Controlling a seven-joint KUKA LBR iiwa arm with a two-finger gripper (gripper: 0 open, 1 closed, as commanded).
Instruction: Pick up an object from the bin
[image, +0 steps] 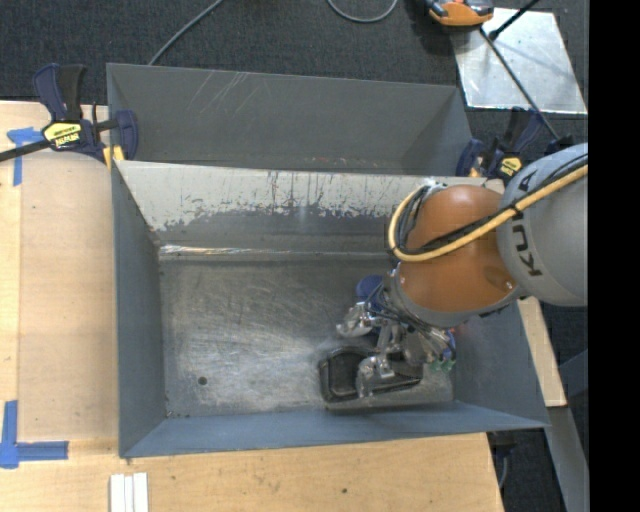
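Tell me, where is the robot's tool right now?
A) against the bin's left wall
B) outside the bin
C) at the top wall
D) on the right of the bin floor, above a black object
D: the tool is above a black flattish object on the right of the bin floor, by the lower wall.

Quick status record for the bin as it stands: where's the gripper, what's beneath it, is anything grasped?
gripper: low in the bin, near its front right corner
arm: enters from the right, orange cover above the gripper
thing beneath: dark flat object by the front wall
grasp: cannot tell
bin: grey metal, scuffed floor
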